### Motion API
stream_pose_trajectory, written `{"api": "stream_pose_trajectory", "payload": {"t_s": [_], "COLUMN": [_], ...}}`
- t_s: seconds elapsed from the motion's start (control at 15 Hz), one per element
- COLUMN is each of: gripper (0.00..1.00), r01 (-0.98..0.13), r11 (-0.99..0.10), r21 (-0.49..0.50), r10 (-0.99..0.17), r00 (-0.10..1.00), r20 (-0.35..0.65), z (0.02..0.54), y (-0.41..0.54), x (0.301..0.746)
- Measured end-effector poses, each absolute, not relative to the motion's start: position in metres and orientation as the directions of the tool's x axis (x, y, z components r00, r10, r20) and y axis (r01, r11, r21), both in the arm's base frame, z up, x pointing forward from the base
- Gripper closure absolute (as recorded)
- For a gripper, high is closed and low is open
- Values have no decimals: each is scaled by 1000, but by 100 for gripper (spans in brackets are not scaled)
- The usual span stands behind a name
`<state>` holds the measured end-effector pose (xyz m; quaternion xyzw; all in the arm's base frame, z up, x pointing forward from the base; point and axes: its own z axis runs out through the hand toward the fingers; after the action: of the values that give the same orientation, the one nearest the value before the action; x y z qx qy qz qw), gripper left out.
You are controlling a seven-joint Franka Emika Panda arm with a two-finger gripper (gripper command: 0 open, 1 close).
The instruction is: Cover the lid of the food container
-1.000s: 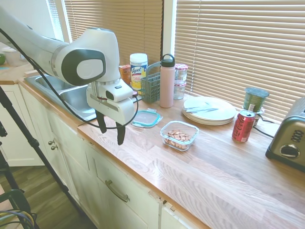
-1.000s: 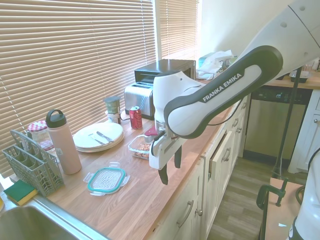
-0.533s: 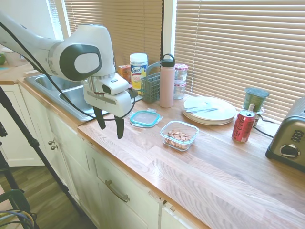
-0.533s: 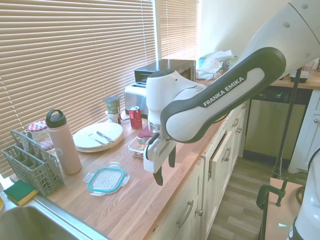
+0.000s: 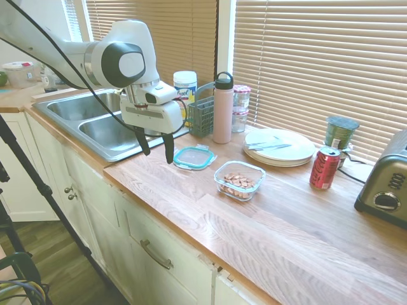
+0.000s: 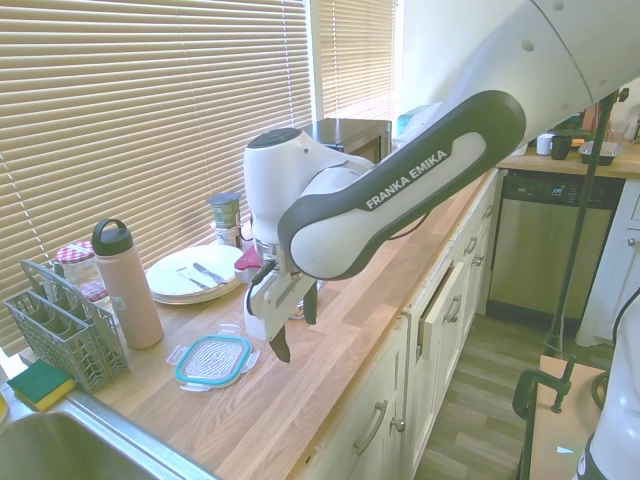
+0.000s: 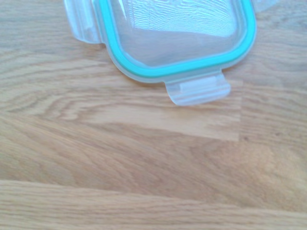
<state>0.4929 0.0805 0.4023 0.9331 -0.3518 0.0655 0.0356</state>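
The lid [image 5: 194, 157], clear with a teal rim and snap tabs, lies flat on the wooden counter [image 5: 191, 197] near the sink end. It also shows in the second exterior view as the lid [image 6: 213, 359] and close up in the wrist view as the lid [image 7: 177, 33], with one tab facing the camera. My gripper [image 5: 157, 149] hangs open and empty just above the counter, beside the lid on its front-edge side, fingers pointing down. In the second exterior view the gripper [image 6: 295, 332] is right of the lid. The food container [image 5: 240, 180], a glass dish with brown nuts, stands open further along the counter.
A steel sink [image 5: 95, 124] lies left of the gripper. Behind the lid stand a pink bottle [image 5: 222, 108], a grey cutlery basket [image 5: 201, 114], jars [image 5: 241, 108] and a wipes canister [image 5: 185, 89]. White plates [image 5: 278, 146], a red can [image 5: 324, 168] and a toaster [image 5: 385, 190] are further right.
The arm has swung away from the counter's front edge toward the window and the lid. The gripper stayed open and empty, and the lid and container have not moved.
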Motion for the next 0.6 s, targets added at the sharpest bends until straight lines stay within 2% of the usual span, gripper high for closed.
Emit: {"api": "stream_pose_trajectory", "payload": {"t_s": [0.6], "gripper": [0], "r01": [-642], "r11": [-764], "r21": [59], "r10": [-621], "r00": [757], "r20": [204], "z": [419], "y": [127], "x": [550]}}
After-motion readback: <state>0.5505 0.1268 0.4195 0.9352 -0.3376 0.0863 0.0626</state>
